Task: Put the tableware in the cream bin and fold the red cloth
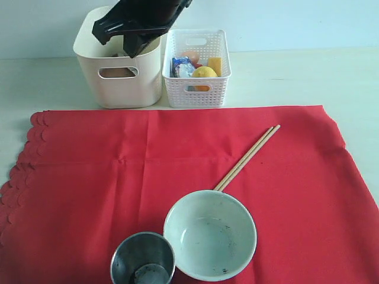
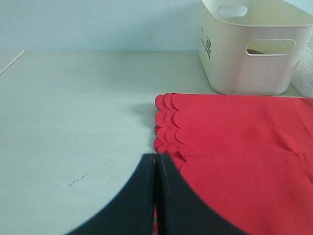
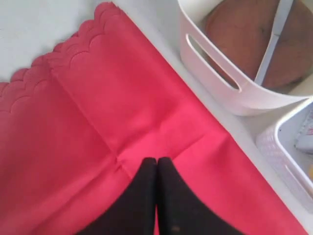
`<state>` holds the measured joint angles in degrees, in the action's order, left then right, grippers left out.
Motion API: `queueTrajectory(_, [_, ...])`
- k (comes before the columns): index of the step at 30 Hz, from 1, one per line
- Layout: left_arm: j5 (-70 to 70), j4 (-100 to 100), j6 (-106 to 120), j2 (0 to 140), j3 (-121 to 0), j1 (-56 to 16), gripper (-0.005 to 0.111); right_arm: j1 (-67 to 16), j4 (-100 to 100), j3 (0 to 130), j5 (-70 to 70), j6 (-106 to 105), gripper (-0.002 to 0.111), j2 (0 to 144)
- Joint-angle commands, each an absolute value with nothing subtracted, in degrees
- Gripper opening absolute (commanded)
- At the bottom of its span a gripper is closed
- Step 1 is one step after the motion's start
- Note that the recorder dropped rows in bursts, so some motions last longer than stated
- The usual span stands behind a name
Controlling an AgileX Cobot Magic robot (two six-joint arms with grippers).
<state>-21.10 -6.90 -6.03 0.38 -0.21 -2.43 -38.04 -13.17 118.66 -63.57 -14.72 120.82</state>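
Maybe halfway: brown plate (image 3: pixel 234 34) and knife (image 3: pixel 274 39) are in the cream bin (image 1: pixel 118 94) near the tabletop's far edge. Bowl (image 1: pixel 210 234), cup (image 1: pixel 142 260) and chopsticks (image 1: pixel 247 157) sit on the unfolded red cloth (image 1: pixel 89 177). Left end effector (image 2: pixel 155 157) and right end effector (image 3: pixel 156 161) are both pinched closed, empty.

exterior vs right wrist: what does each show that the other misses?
Exterior only: pale green bowl, steel cup and chopsticks lying on the red cloth. Right wrist only: a look down into the cream bin, with brown plate and steel knife inside. Both: red cloth, cream bin, white basket beside it.
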Motion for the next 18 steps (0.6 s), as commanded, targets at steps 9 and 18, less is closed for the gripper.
queueTrajectory(9, [-20.8,-6.9,-6.2,0.0,0.0,-2.3,0.000,-37.8,-9.9,99.7,-54.3,-15.0,0.000,104.4])
queueTrajectory(18, [-20.8,-6.9,-6.2,0.0,0.0,-2.3,0.000,-37.8,-5.8,81.5,-48.6,-15.0,0.000,86.5])
